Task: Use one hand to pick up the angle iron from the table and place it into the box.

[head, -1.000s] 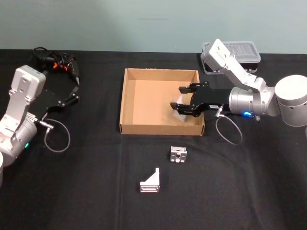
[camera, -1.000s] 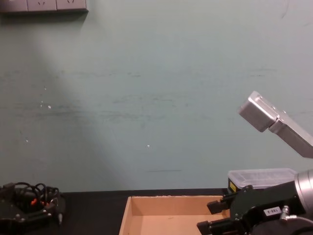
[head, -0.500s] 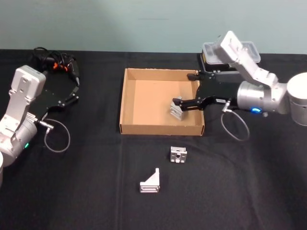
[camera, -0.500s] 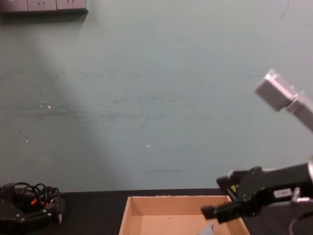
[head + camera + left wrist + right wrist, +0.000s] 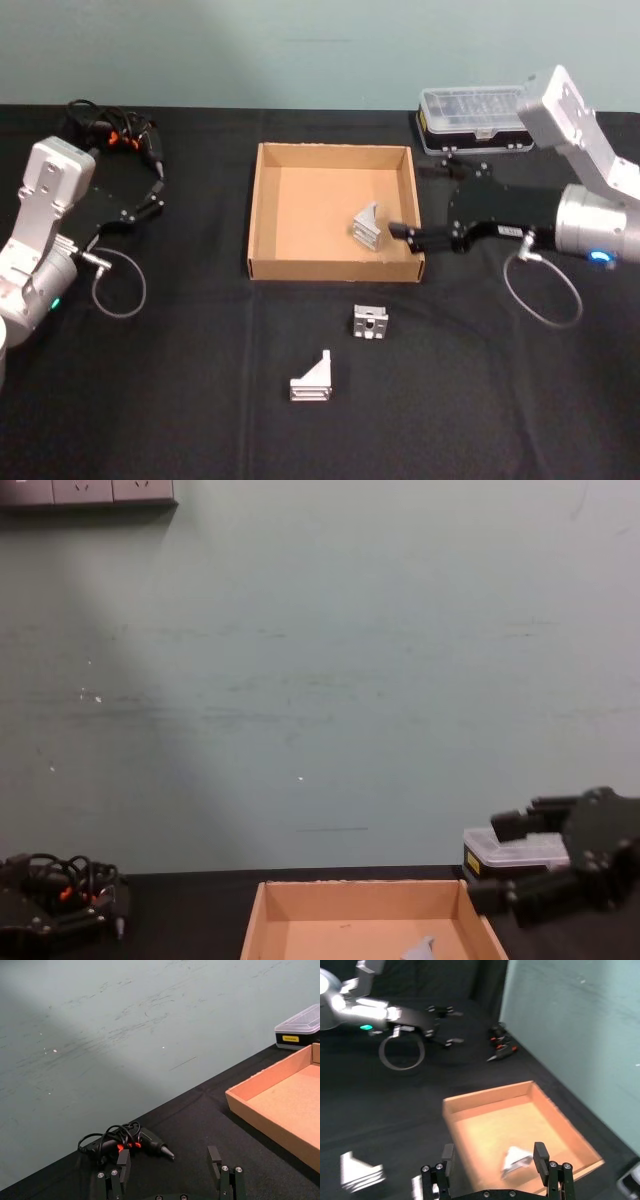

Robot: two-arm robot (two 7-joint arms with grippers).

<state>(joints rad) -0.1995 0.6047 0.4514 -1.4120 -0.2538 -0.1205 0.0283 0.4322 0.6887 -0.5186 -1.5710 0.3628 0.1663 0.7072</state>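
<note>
Change since earlier frames: black right end effector (image 5: 408, 200) on its silver-grey arm has released the silver metal angle iron (image 5: 366, 226) and drawn back across the right wall of the wide, shallow tan cardboard box (image 5: 256, 215).
Head view, task piece: angle iron lies free on the box floor, near the right wall; placement judged complete.
Head view, right end effector: fingers apart, empty, at the box's right wall; likely clearing off after the drop.
Head view, left end effector (image 5: 158, 185): parked far left over the matte black desk (image 5: 200, 400), idle because one arm suffices.
Head view, other stock: ribbed silver triangular bracket (image 5: 313, 380) and small silver block bracket (image 5: 371, 322) on the desk in front of the box; black plastic case with clear lid (image 5: 475, 115) behind it.
Left wrist view: left fingers spread, empty; black corded power tool (image 5: 135, 1140) just beyond.
Right wrist view: open fingers frame the angle iron inside the box.
Chest view: right end effector beside the box's right rim, angle iron tip showing within.
</note>
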